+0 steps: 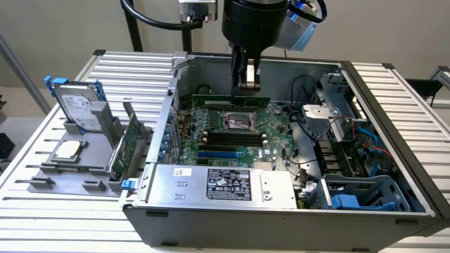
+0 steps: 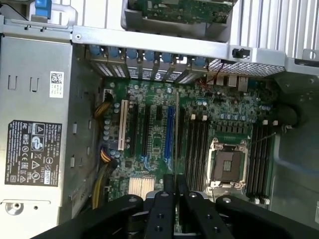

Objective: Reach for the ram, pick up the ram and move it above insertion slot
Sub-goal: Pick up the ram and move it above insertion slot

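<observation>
The black two-fingered gripper is clamped narrowly on the top edge of the ram, a long thin green circuit-board stick, which hangs level and edge-on inside the open grey metal computer case, above the green motherboard near the case's far wall. In the wrist view the ram shows as a thin upright strip between the closed fingers, beside the black memory slots and the empty silver processor socket. Outside the case, on the slatted metal table, a grey plastic holder carries a silver box-shaped hard drive and a broad green expansion card.
</observation>
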Tool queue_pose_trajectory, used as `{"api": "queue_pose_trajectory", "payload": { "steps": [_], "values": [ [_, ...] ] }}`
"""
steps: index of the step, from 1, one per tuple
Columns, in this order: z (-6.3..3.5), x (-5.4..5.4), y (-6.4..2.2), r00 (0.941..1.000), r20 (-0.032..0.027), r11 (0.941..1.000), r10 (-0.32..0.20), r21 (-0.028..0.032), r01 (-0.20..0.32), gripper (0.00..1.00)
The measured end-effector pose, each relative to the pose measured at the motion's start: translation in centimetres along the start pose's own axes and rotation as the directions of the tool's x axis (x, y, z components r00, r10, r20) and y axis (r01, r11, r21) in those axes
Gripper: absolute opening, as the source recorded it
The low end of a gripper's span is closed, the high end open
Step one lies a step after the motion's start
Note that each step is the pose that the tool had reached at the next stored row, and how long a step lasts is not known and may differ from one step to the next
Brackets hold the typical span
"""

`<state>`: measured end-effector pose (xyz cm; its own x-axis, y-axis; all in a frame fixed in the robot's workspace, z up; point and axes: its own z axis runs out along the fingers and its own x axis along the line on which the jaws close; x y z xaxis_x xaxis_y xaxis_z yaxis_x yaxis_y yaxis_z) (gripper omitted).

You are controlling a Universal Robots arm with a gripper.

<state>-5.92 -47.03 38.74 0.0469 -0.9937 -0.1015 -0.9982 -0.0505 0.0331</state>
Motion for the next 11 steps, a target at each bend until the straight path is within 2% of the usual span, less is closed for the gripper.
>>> {"api": "queue_pose_trajectory", "payload": {
  "steps": [11],
  "values": [
    [0.01, -0.12, -0.11, 1.0, -0.0002, 1.0, 0.002, 0.0002, -0.002, 0.13]
  ]
}}
